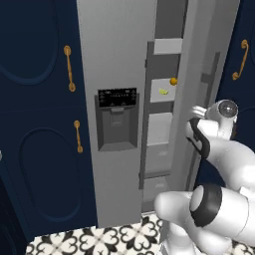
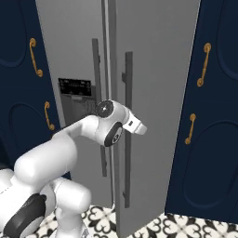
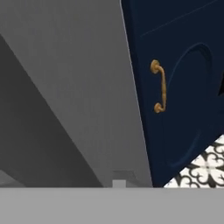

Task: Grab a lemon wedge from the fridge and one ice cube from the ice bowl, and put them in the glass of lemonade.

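From my seat, going left to right in the left base view: navy cabinets [image 1: 40, 124] with gold handles, then the fridge [image 1: 117, 60] with its dark dispenser panel [image 1: 117, 119], its right door ajar; through the gap the lemon wedge [image 1: 163, 91] lies on an upper shelf [image 1: 160, 102] near its front edge, a small orange fruit [image 1: 173, 80] just above; I judge the wedge light, soft and slippery (pinch its rind ends, gently); the gripper's jaws I cannot make out, so I cannot tell their state
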